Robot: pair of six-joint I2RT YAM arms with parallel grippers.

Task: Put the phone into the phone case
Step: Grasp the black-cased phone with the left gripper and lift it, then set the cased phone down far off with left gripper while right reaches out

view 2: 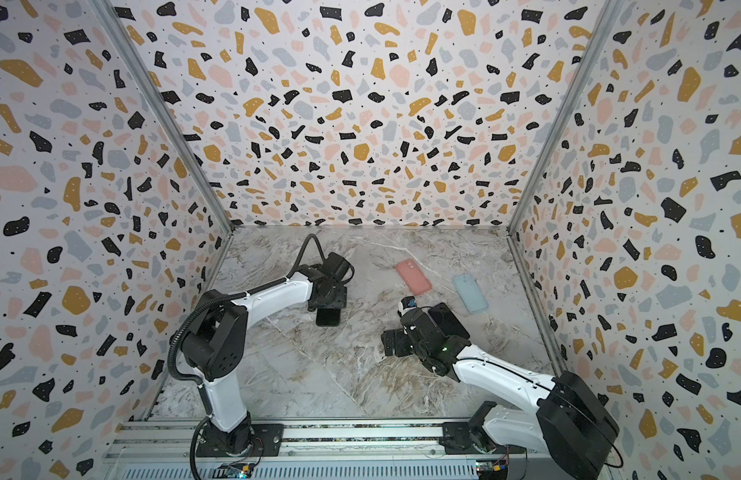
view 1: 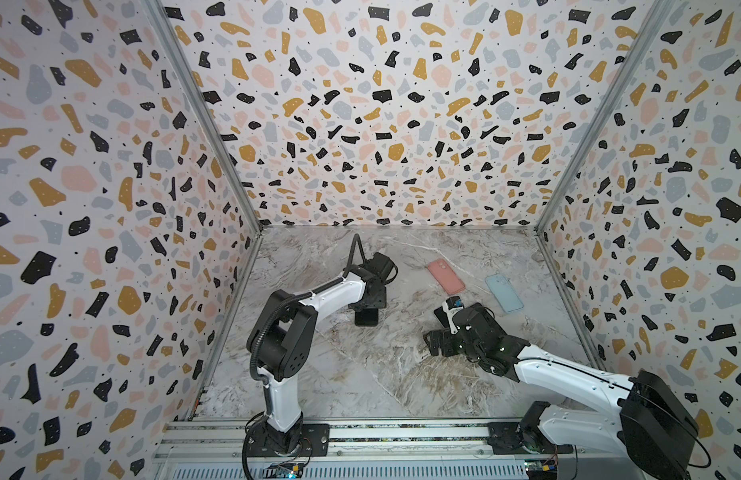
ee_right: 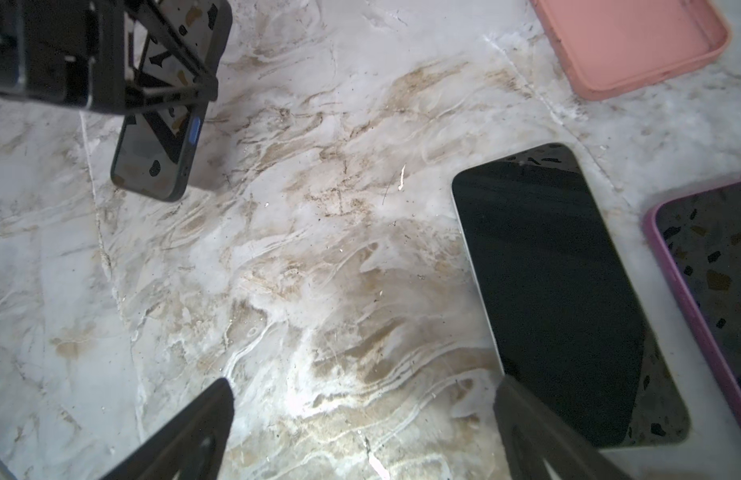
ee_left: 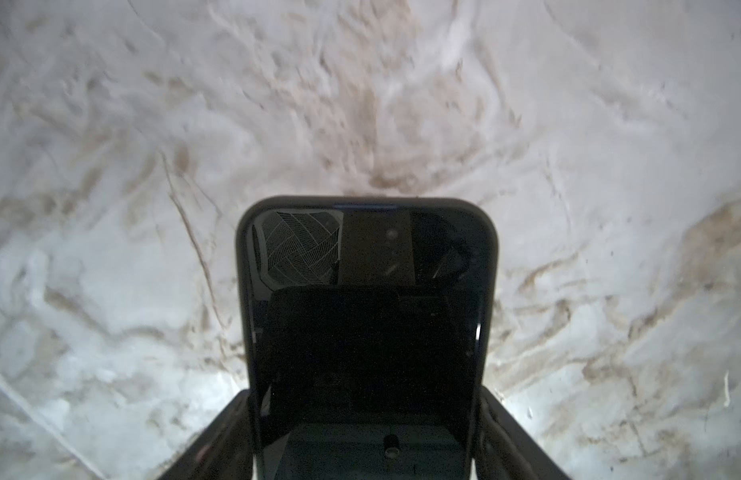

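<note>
- Left claw (ee_left: 364,401): clamped across dark phone (ee_left: 366,249), over counter (ee_left: 111,166).
- Right claw (ee_right: 365,382): jaws apart, beside second phone (ee_right: 560,291).
- Pink case (ee_right: 630,41): lying open-side up, empty.

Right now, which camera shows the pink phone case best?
Both top views: the pink phone case lies whole and unblocked. The right wrist view catches only one end, cropped by the frame; the left wrist view misses it.

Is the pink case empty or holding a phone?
Empty: the pink case lies hollow side up, its bare pink inside and raised rim showing.
</note>
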